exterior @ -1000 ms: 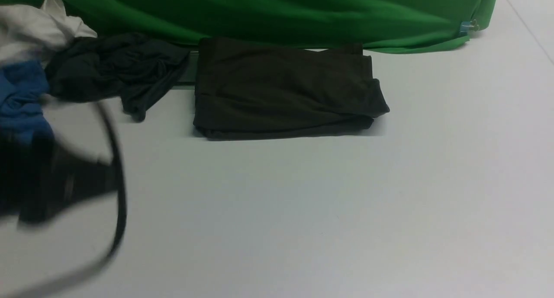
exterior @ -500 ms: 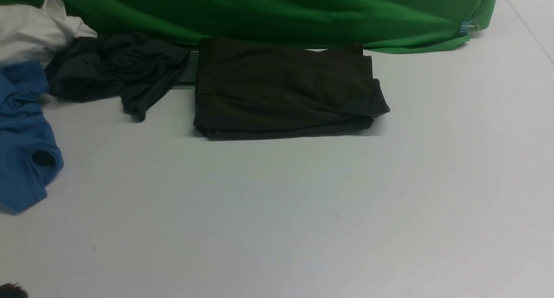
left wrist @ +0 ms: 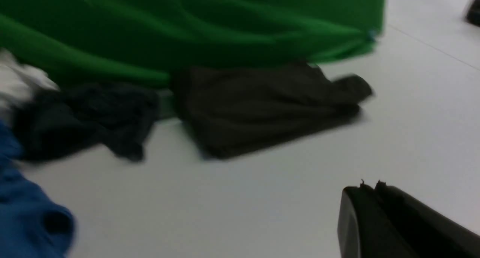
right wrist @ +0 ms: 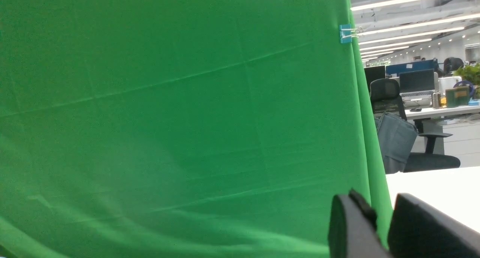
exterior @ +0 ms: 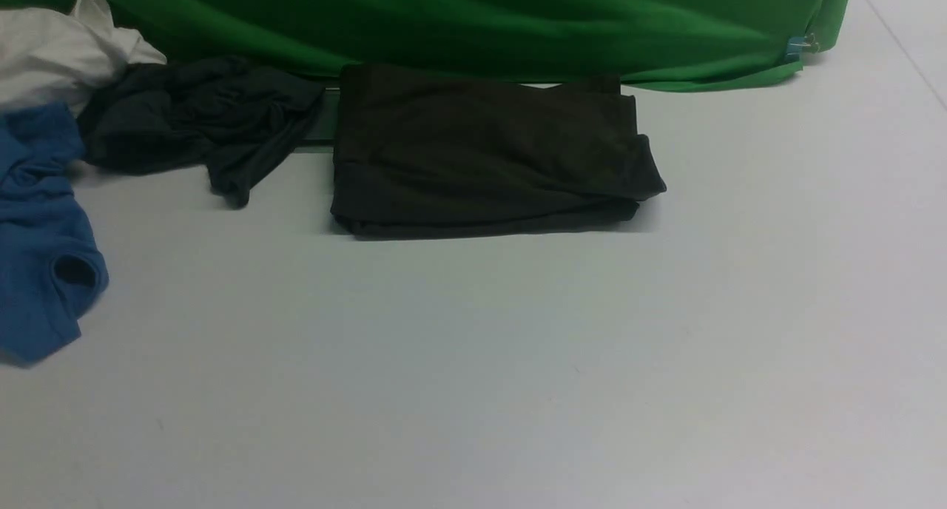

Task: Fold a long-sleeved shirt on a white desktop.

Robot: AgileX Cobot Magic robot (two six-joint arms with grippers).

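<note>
At the bench's [exterior: 518, 361] far left corner a white garment [exterior: 52, 50] lies crumpled, with a blue garment [exterior: 37, 257] just in front of it along the left edge. A dark teal-grey garment [exterior: 192, 117] sits bunched beside them at the far edge. Next comes the long-sleeved shirt [exterior: 488, 154], folded into a flat rectangle at the middle of the far edge, against the green cloth [exterior: 473, 21] hanging behind. The left hand [left wrist: 369, 186] shows closed, its fingers pressed together and empty, above bare bench. The right hand [right wrist: 382, 213] faces the cloth with a narrow gap between its fingers [right wrist: 348, 228], holding nothing.
</note>
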